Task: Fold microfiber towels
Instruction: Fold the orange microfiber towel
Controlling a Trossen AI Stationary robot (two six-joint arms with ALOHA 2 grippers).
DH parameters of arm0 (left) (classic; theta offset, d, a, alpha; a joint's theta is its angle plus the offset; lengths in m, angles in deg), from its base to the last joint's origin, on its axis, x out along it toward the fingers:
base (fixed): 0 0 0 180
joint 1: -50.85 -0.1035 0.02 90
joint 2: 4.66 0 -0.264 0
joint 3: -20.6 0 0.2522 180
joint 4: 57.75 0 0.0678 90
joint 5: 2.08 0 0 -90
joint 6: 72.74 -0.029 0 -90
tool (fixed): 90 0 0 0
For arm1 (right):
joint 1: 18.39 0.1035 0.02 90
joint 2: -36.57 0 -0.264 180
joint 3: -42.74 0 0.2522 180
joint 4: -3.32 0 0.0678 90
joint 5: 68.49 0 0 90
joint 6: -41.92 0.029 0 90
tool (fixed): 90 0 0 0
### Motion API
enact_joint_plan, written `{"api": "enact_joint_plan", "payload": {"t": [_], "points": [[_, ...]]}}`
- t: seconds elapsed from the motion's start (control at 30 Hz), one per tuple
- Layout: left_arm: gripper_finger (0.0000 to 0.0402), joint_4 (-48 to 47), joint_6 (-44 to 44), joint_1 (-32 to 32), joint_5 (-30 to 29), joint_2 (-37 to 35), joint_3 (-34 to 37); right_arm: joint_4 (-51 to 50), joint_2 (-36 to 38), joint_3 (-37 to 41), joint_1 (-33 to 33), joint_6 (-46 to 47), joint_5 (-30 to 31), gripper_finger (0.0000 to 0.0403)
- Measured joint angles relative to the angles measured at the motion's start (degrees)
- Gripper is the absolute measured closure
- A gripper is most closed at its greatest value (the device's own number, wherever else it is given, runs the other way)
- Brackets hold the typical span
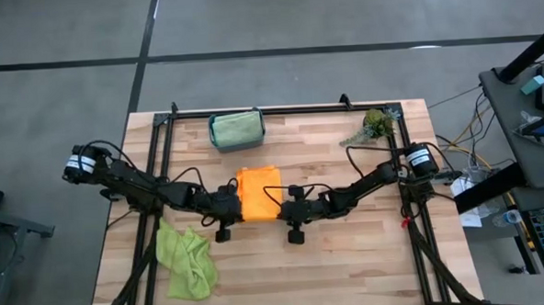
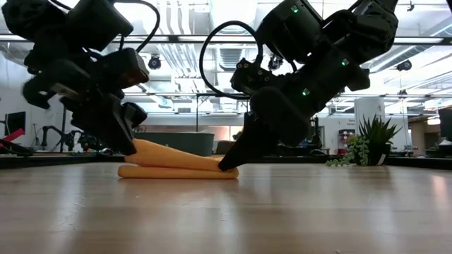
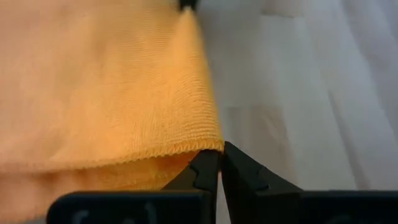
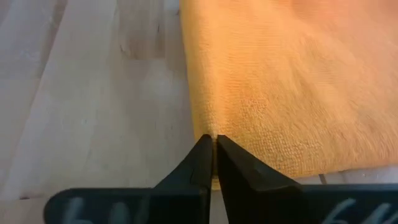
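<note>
An orange microfiber towel (image 1: pixel 258 192) lies folded at the middle of the table. My left gripper (image 1: pixel 235 207) is shut at its near left corner and my right gripper (image 1: pixel 282 207) is shut at its near right corner. In the low view the towel's left end (image 2: pixel 145 149) rises off the layer beneath, while its right end (image 2: pixel 212 169) stays low on the table. A lime green towel (image 1: pixel 186 259) lies crumpled near the front left. A pale sage green towel (image 1: pixel 236 128) sits in the teal bin at the back. My left gripper pinches the top layer's near left corner (image 3: pixel 210 148) between its two fingertips, slanting down from the table's left. That corner is raised a little above the lower layer; the rest of the towel lies on the table. My right gripper pinches the towel's near right corner (image 4: pixel 212 132) between its fingertips (image 4: pixel 200 163), slanting down from the table's right. One layer or several, I cannot tell. The corner sits low, at the table top.
The teal bin (image 1: pixel 214 137) stands at the far middle and a green plant sprig (image 1: pixel 374 125) lies at the far right. Bare wood spreads in front of the orange towel and to its right. Black frame rails run along the table's left, right and far sides.
</note>
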State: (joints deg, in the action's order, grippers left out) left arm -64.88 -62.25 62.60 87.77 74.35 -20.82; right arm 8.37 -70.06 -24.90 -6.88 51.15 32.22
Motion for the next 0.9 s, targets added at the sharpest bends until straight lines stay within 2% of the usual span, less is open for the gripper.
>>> {"api": "enact_joint_plan", "payload": {"t": [0.17,0.4,0.8,0.9], "points": [[0.04,-1.89,-1.91,0.05,1.24,-0.48,0.0,0.17,0.01,-0.02,0.0,0.53,-0.01,0.039],[0.04,-9.1,-1.21,0.0,-0.05,-1.0,-0.04,-0.13,0.11,-0.05,0.0,1.34,-0.53,0.039],[0.0399,-9.2,1.13,0.0,0.19,-1.15,-0.02,-1.39,1.11,-0.05,0.09,1.15,-1.61,0.039],[0.0382,-9.48,1.15,0.0,1.19,-1.51,-0.05,-2.85,2.53,-0.05,0.09,0.92,-1.62,0.039]]}}
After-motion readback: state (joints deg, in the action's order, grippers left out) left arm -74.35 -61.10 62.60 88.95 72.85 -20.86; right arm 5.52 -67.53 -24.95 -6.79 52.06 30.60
